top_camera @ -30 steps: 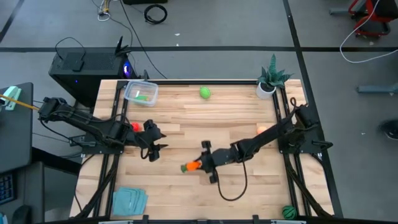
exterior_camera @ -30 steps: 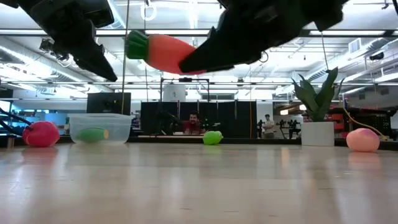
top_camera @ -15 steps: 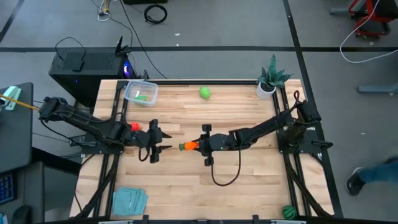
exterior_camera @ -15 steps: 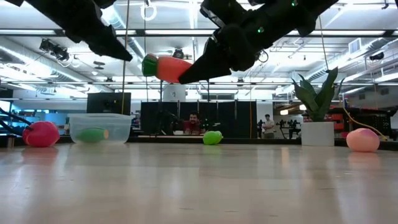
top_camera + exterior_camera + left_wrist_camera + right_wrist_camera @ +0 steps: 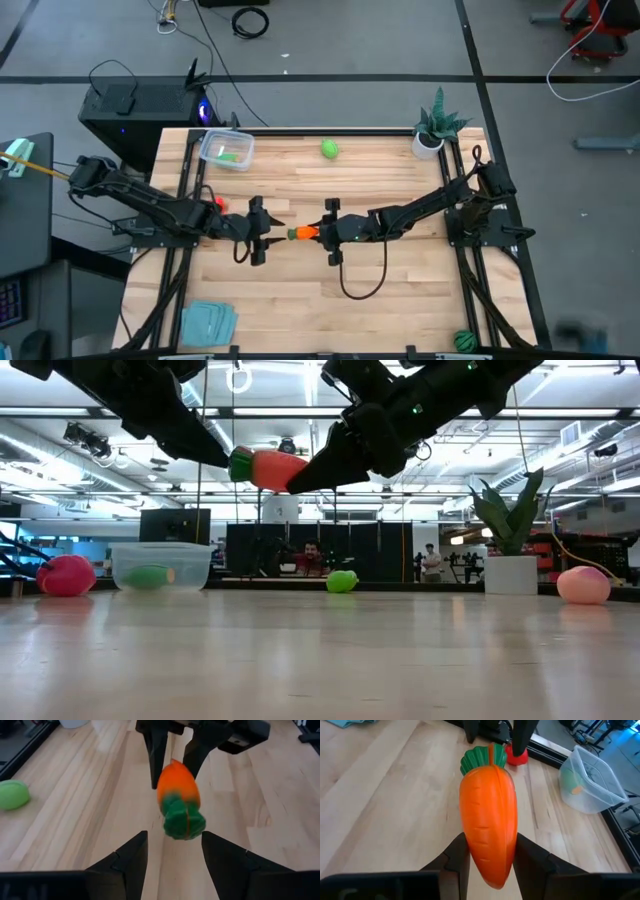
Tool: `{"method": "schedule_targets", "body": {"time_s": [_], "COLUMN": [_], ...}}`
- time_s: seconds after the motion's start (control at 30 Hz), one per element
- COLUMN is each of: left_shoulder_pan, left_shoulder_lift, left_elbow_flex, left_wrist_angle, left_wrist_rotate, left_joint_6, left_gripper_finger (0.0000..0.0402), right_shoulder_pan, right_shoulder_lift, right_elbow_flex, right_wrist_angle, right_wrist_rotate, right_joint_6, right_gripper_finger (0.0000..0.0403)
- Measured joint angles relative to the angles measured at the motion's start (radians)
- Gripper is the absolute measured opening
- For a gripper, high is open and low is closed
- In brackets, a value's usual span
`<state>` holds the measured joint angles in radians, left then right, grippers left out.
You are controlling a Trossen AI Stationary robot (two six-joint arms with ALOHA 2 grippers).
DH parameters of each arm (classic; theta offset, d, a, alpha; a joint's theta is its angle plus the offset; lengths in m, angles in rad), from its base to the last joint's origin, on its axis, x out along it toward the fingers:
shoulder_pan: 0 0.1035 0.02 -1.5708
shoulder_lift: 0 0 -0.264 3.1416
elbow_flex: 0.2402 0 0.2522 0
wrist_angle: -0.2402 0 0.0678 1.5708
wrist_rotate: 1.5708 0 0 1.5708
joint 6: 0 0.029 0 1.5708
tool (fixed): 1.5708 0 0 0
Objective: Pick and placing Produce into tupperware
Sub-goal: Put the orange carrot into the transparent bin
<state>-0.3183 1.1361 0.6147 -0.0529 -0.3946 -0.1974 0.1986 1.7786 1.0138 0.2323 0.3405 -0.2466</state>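
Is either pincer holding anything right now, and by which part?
The right pincer holds the carrot by its pointed orange end. The left pincer is open near the leafy top, holding nothing.

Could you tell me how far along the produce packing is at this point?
Done: one green oblong lies in the tupperware. In hand: the right gripper holds the carrot in mid-air, its green top pointing at the open left gripper, which looks like a handover. Left: the light green ball, red piece and striped ball sit outside.
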Motion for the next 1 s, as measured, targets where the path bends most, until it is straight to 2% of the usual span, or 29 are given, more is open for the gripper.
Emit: {"method": "schedule_targets", "body": {"time_s": [0.3,0.57,0.83,1.0], "left_shoulder_pan": [0.0,0.0,0.002,0.009], "left_shoulder_lift": [0.063,0.063,0.066,0.11], "left_elbow_flex": [0.0,0.0,0.0,0.0], "left_wrist_angle": [0.061,0.134,0.135,0.156], "left_wrist_rotate": [0.0,0.0,0.0,0.0], "left_joint_6": [0.007,0.007,-0.024,-0.045], "left_gripper_finger": [0.0189,0.0188,0.0189,0.0187], "right_shoulder_pan": [0.0,0.0,0.0,0.0], "right_shoulder_lift": [0.0,0.0,0.0,0.0], "right_elbow_flex": [0.0,0.0,0.0,0.0], "right_wrist_angle": [0.003,0.01,0.01,0.012], "right_wrist_rotate": [0.0,-0.001,-0.001,0.0], "right_joint_6": [0.0,0.0,0.0,0.0], "right_gripper_finger": [0.0124,0.0124,0.0124,0.0125]}}
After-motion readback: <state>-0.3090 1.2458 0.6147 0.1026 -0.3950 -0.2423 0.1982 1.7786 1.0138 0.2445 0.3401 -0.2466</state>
